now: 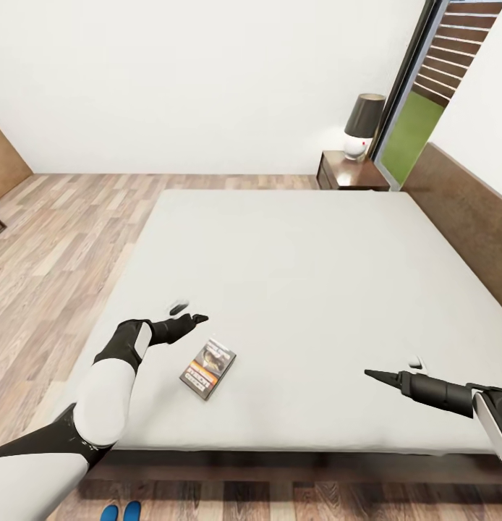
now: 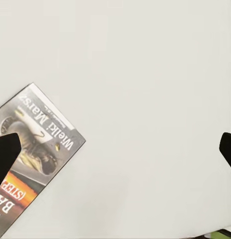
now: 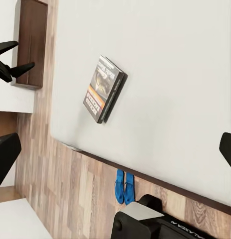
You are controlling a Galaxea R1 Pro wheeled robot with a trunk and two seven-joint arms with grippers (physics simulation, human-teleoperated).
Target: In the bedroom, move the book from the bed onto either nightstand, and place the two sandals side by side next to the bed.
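Head view, left to right. The wood-plank floor (image 1: 56, 239) is running along the left side of the bed (image 1: 316, 275). At the lower left, two blue sandals (image 1: 121, 512) are lying side by side, with a small gap between them, on the floor just in front of the bed's near side; in the right wrist view the sandals (image 3: 124, 187) are lying parallel, their long axes pointing toward the bed frame.

The left gripper (image 1: 184, 312) is hovering over the mattress with its fingers spread apart, gripping nothing; the left wrist view is showing the two dark fingertips (image 2: 5, 154) wide apart, one overlapping the book (image 2: 38, 154) in the picture.

The book (image 1: 208, 367) is lying flat, cover up, on the mattress by the near side, just to the right of the left gripper. Its long axis is running diagonally, the upper end pointing across the bed and slightly rightward. In the right wrist view the book (image 3: 104, 89) is showing its orange band and spine.

The right gripper (image 1: 385, 376) is hanging above the mattress at the lower right, pointing leftward toward the book, well apart from it. The right wrist view is showing its fingers (image 3: 4, 157) spread wide, empty.

At the far right corner, a nightstand (image 1: 349, 174) is standing beside the headboard (image 1: 461, 210), carrying a dark-shaded lamp (image 1: 362, 124).
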